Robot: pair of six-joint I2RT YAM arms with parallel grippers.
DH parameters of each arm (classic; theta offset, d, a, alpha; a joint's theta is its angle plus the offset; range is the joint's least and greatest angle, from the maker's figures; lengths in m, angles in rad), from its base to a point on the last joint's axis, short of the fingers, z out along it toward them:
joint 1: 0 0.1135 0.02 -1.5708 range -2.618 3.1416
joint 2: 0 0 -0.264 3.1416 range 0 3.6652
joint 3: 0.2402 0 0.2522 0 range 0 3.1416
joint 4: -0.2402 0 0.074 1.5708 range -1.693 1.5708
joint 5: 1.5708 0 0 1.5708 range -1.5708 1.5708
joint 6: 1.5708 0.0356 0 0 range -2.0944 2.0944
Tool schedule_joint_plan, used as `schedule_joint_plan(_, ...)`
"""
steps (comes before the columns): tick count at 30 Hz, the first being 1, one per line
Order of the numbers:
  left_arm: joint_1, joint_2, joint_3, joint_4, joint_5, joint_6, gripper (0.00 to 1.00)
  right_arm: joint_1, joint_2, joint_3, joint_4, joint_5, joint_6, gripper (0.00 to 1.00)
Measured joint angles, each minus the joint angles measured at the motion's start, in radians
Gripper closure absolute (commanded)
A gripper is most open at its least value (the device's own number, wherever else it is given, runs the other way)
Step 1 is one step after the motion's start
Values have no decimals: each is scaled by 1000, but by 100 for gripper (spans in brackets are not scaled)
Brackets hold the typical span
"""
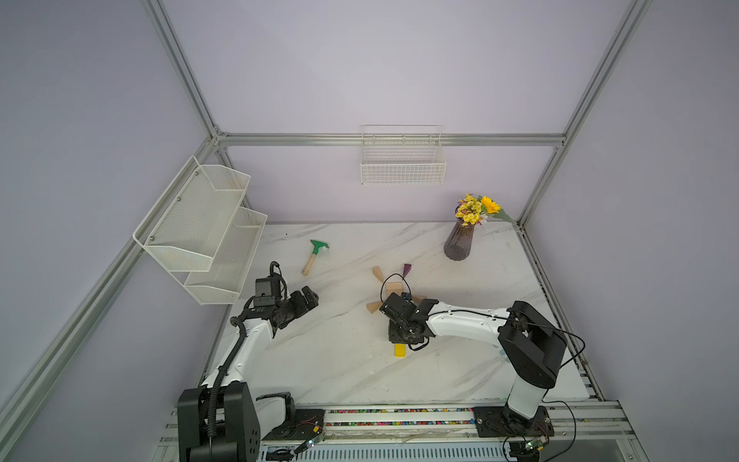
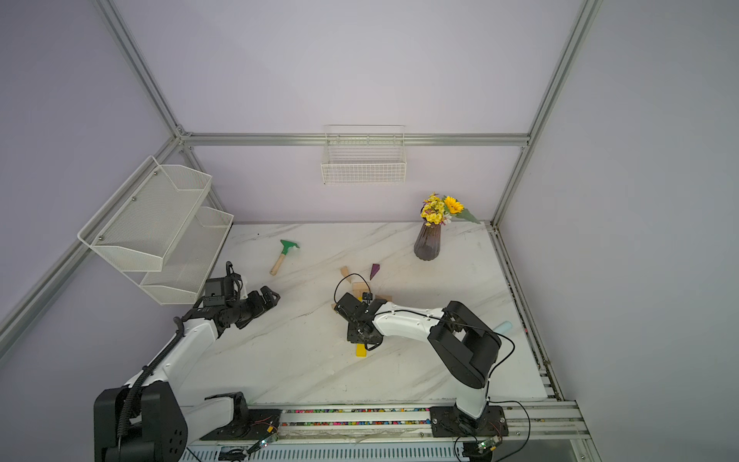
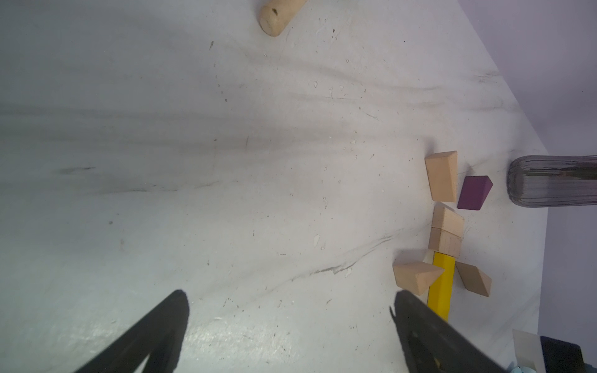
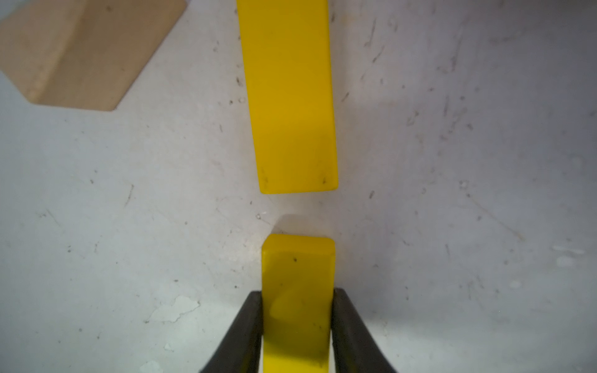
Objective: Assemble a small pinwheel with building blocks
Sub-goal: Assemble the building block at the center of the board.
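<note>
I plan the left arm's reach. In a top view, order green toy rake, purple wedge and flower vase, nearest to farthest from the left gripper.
1. green toy rake, just behind the left gripper.
2. purple wedge, mid-table, farther right.
3. flower vase, far back right corner.

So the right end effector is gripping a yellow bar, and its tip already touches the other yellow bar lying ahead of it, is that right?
Not touching. The right end effector grips the held yellow bar, but a strip of bare table separates its tip from the other yellow bar; the right wrist view shows the gap.
</note>
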Motion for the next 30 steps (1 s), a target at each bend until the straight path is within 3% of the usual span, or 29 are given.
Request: schedule_joint_plan(30, 0, 1, -1, 22, 26, 0, 0, -36, 41, 46, 0, 19, -42, 65)
